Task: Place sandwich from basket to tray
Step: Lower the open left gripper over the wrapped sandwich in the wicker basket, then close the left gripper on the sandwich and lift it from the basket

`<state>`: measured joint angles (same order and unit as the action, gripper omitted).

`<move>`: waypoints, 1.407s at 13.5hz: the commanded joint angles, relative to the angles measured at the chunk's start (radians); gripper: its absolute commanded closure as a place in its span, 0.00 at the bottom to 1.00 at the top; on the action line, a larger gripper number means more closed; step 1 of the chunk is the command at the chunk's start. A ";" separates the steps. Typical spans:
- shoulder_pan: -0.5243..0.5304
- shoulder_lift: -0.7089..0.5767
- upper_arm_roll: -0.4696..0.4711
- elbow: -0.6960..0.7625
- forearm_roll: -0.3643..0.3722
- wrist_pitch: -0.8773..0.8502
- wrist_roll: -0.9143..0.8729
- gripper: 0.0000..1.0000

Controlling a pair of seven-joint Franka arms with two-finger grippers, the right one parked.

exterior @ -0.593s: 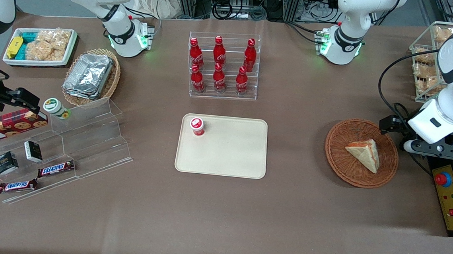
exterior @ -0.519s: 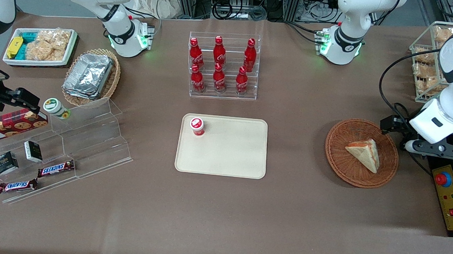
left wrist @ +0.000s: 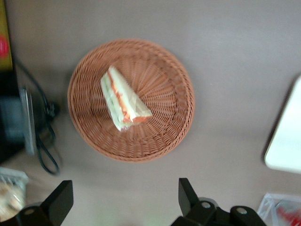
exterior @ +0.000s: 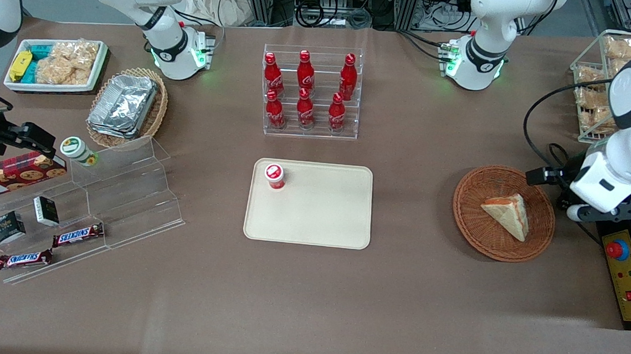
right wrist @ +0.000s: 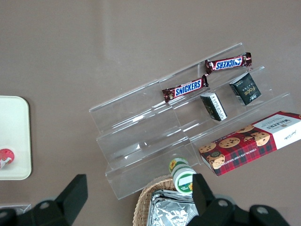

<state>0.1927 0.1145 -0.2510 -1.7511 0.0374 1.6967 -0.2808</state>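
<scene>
We see the sandwich (exterior: 507,214) (left wrist: 123,99), a triangular wedge of pale bread with orange-red and green layers along one cut edge, lying flat in the middle of the basket (exterior: 472,232) (left wrist: 164,66), a round, shallow bowl of tightly woven reddish-brown wicker whose ribs fan out from the centre. The basket sits on the matte brown desk (exterior: 307,298) toward the working arm's end, about midway between the desk's front-camera edge and the edge where the arm bases stand. The pincer (left wrist: 123,201) hangs above the desk just beside the basket's rim, wide open with nothing between its two dark fingers (left wrist: 61,201); in the front view we can make out its dark fingers beside the arm's white wrist there. Well apart from the basket, near the middle of the desk, lies the tray (exterior: 318,210), a smooth cream plastic rectangle with rounded corners and a low rim. A small red-capped bottle (exterior: 274,176) stands upright in the tray's corner nearest the parked arm's end. Farther from the front camera than the tray, a clear acrylic rack (exterior: 311,90) holds six glossy red bottles in two rows.
</scene>
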 commanded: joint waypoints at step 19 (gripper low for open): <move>0.048 0.209 0.045 -0.392 0.197 0.663 -0.800 0.94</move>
<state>0.2340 0.3165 -0.2002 -2.1759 0.2132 2.3643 -1.0300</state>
